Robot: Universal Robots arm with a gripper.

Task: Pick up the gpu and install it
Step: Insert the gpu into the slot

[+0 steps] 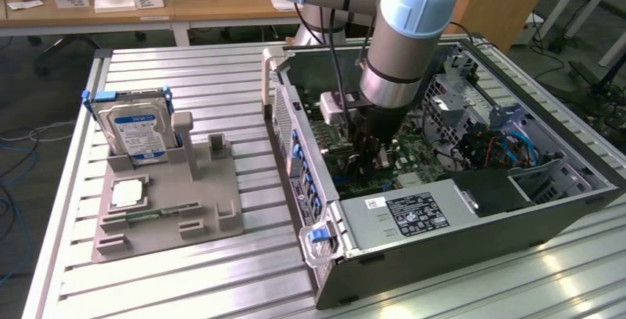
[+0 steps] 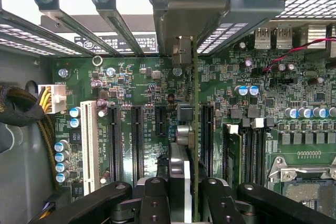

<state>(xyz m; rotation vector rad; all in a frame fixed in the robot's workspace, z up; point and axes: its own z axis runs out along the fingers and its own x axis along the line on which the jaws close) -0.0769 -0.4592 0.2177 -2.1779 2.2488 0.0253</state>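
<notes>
Gripper (image 2: 181, 195) clamped on the gpu (image 2: 195, 129); thin dark card, edge-on above motherboard (image 2: 131, 85).

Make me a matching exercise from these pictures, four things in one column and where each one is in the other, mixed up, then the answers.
Things:
1. gpu
2. hard drive
3. gripper
4. power supply

Places:
A. upright in the grey holder on the table, outside the case
B. inside the open case, at its near end in the exterior view
C. edge-on over the motherboard slots
D. lowered into the case, closed on the card

Pairs: 1-C, 2-A, 3-D, 4-B
</notes>
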